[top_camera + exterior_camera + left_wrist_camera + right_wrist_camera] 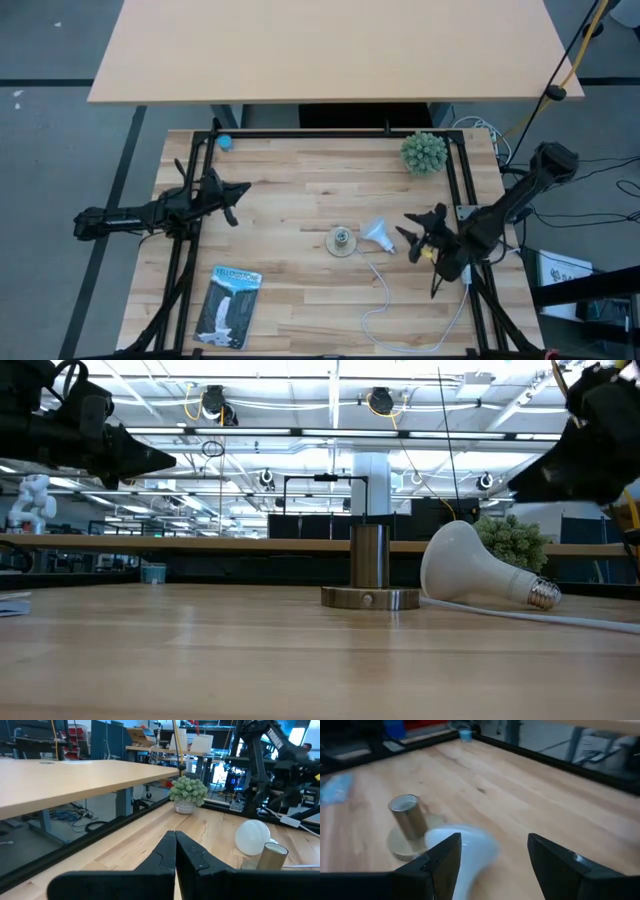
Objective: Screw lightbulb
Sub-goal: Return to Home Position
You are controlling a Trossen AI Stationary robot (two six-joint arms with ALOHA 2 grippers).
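Currently the lightbulb (pixel 377 235) lies on its side on the table (pixel 290 300), just beside the socket (pixel 342 241) at its 3 o'clock, with the screw base pointing away from it. The right gripper (pixel 412 238) hovers at the bulb's 3 o'clock, jaws wide apart and empty. The left gripper (pixel 175 837), closed on nothing, waits at the table's 9 o'clock. To retract cleanly, lift the right arm first, then pull toward 3 o'clock, clear of the cord (pixel 385 295).

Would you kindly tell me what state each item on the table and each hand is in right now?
Lightbulb: lying on its side beside the socket, unscrewed.
Socket: upright, empty.
Left hand: shut, holding nothing.
Right hand: open, holding nothing, beside the lightbulb.
Blue card: lying flat.
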